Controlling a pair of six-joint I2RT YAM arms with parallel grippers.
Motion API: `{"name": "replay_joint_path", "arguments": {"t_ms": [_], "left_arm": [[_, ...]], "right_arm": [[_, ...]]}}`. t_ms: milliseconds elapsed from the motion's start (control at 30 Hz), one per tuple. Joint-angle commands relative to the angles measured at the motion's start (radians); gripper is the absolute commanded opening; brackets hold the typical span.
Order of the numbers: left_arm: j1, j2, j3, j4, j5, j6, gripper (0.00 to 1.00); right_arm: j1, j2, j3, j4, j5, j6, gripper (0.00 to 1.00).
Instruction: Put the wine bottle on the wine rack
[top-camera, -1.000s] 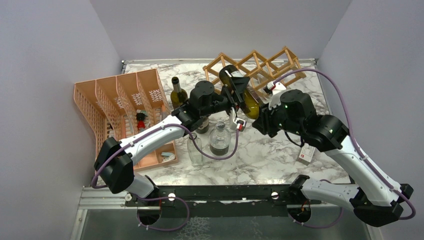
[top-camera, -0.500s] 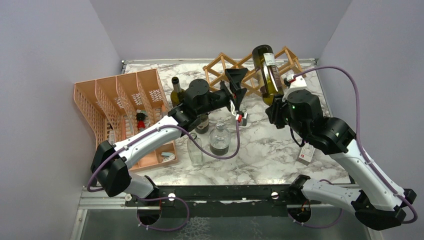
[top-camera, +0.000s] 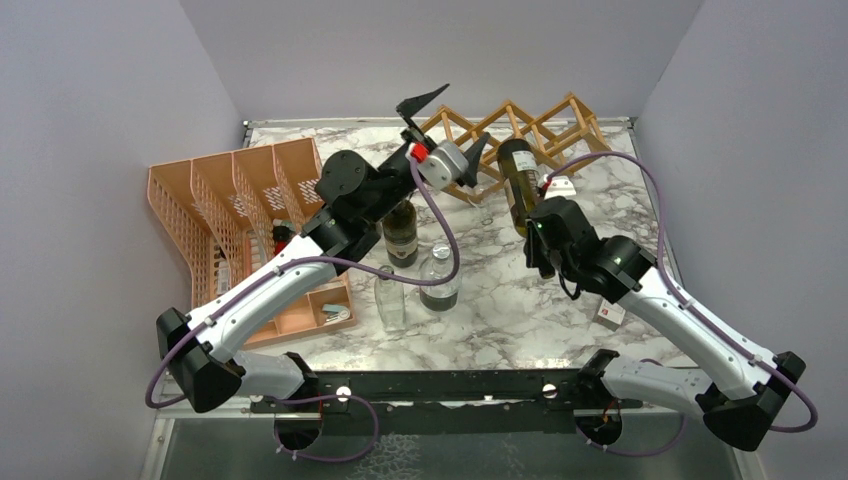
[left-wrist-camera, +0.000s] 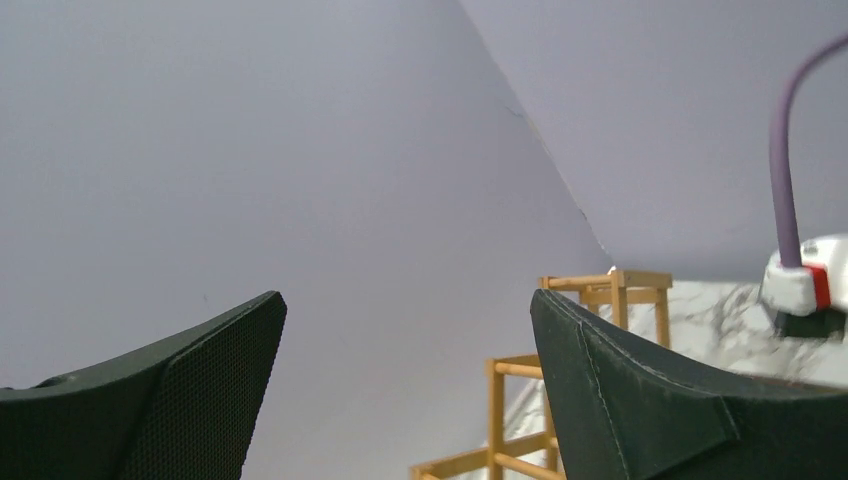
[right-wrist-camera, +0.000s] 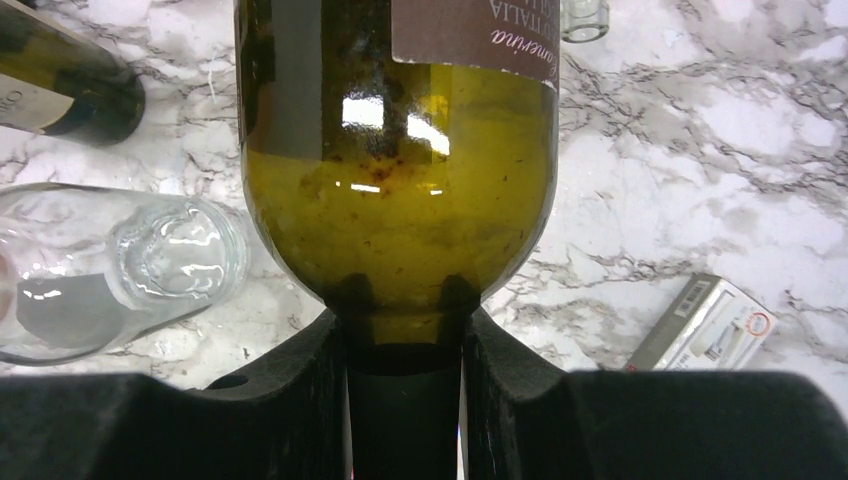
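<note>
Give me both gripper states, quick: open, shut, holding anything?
Left gripper: open, holding nothing.
Right gripper: shut on the neck of the wine bottle.

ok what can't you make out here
Label on the bottle: right wrist view, cut off by the top edge.
Cap end of the bottle: right wrist view, sunk in the right gripper, off the bottom edge.
Most of the rack: left wrist view, behind the open left gripper's finger and below the frame.
What the organizer holds: top view, too small, partly under the left arm.
</note>
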Motion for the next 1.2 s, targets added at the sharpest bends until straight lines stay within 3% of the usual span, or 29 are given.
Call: {"name": "replay_joint_path", "arguments": {"t_ms": [0, 133, 333, 1167], "left_arm": [[-0.003, -0.03, 0.015, -0.059, -0.283, -0.343, 0.99], [-0.003, -0.057, 0.002, -0.205, -0.388, -0.477, 0.99], [-0.003, -0.129, -0.071, -0.265, -0.403, -0.583, 0.99], [-0.003, -0.193, -0.095, -0.354, -0.366, -0.641, 0.99]], "right_arm": [[-0.064, 0.004, -0.004, 0.211, -0.064, -0.044, 0.01], [-0.151, 0.015, -0.055, 0.246, -0.149, -0.079, 0.01], [-0.186, -0.013, -0.114, 0.275, -0.175, -0.128, 0.01], [-0.235, 0.129, -0.121, 0.388, -0.161, -0.159, 0.01]]}}
